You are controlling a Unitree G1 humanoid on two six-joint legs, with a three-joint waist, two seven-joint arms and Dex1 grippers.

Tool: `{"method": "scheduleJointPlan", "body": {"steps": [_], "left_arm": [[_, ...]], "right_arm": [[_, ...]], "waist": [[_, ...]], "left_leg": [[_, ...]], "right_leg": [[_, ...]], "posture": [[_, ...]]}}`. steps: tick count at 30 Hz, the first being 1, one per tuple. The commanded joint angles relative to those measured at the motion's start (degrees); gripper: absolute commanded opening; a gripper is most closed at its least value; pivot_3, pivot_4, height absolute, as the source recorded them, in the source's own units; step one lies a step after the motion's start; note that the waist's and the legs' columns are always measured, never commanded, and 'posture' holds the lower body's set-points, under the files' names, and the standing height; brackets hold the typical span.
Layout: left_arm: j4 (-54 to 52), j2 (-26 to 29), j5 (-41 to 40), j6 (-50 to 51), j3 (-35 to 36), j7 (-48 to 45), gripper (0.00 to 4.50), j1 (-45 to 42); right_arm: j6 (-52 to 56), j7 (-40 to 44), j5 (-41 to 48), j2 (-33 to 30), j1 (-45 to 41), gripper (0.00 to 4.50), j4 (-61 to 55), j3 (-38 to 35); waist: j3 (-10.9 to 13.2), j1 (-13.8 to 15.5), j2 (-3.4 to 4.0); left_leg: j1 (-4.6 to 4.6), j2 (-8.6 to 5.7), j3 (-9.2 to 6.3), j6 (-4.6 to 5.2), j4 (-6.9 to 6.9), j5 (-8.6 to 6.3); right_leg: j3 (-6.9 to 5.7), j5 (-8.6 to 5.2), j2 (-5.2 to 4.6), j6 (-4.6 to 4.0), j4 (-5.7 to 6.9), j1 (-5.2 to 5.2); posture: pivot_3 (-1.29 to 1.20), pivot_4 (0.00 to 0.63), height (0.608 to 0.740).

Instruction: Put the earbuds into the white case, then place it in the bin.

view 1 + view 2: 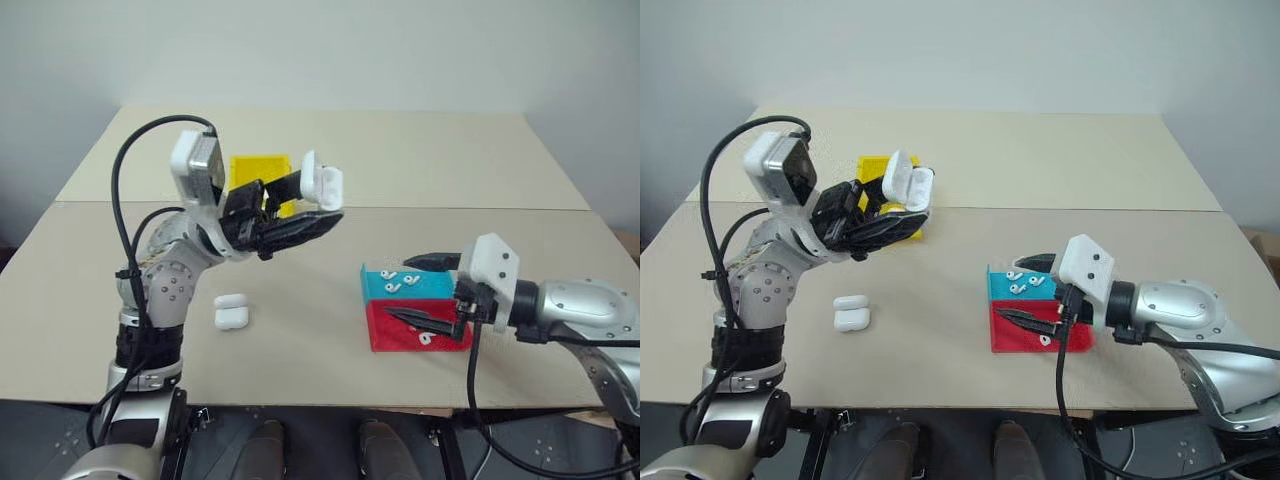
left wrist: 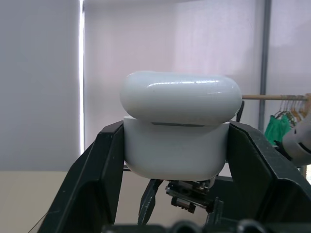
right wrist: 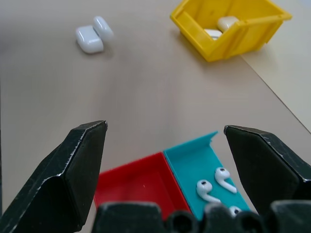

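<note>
Pale grey wall stands behind a beige table (image 1: 330, 330) made of two boards joined by a seam across the middle. Raised above the left part of the table, the left gripper (image 1: 305, 205) is clamped on the white case (image 1: 323, 187), whose lid is hinged open; in the left wrist view the case (image 2: 179, 127) sits squeezed between both black fingers (image 2: 92, 179). Behind it, near the seam, stands the yellow bin (image 3: 232, 26) with white pieces inside. Another white case (image 1: 231, 312), also lying open, rests on the table toward the front left. Toward the front right edge sits a blue-and-red tray (image 1: 1012, 325), with earbuds (image 3: 214, 184) lying in its blue half. The right gripper (image 1: 425, 290) hovers at the tray with its fingers spread wide, empty.
</note>
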Motion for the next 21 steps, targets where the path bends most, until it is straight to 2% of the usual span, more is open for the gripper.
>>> {"method": "scheduleJointPlan", "body": {"steps": [1,11,15,18,21], "left_arm": [[-0.7,0.0,-1.9,-0.5,0.8,-2.6,2.81,-0.4],[-1.0,-0.1,-1.5,0.2,0.2,-3.4,2.81,1.5],[-2.2,0.4,-1.7,0.8,0.2,-3.7,2.81,3.0],[-3.1,0.0,-1.9,0.7,0.1,-3.1,2.81,3.5],[-4.2,-0.5,-2.0,0.5,-0.2,-2.5,2.81,4.2]], "right_arm": [[0.9,0.7,-1.1,-2.8,0.1,4.50,-1.0,-1.7],[5.8,3.0,-0.1,-8.0,-2.7,4.50,-0.7,-0.5],[7.4,8.2,-3.7,-14.6,-6.3,4.50,0.8,5.8],[5.7,12.3,-6.2,-16.6,-9.2,4.50,3.3,10.2],[0.2,16.6,-12.2,-16.5,-12.7,3.91,6.5,16.3]], "waist": [[0.0,0.1,0.00],[0.0,0.0,0.00],[0.0,0.1,0.01],[0.0,0.1,0.00],[0.0,0.0,0.01]], "left_leg": [[0.00,0.00,0.00,0.00,0.01,0.00],[0.00,0.06,-0.05,0.05,0.07,-0.03],[0.01,0.07,-0.11,0.05,0.10,-0.03],[0.01,0.10,-0.07,0.07,0.10,-0.04],[0.00,0.10,-0.05,0.07,0.10,-0.05]], "right_leg": [[0.00,0.00,0.00,0.00,0.00,0.01],[0.04,0.01,0.03,0.01,-0.02,0.02],[0.07,0.01,0.04,0.00,0.02,-0.01],[0.07,0.01,0.06,0.00,-0.03,-0.01],[0.08,0.01,0.06,0.00,-0.04,-0.03]], "posture": [[0.00,0.150,0.740],[0.00,0.150,0.740],[0.00,0.150,0.740],[0.00,0.150,0.740],[0.00,0.150,0.740]]}}
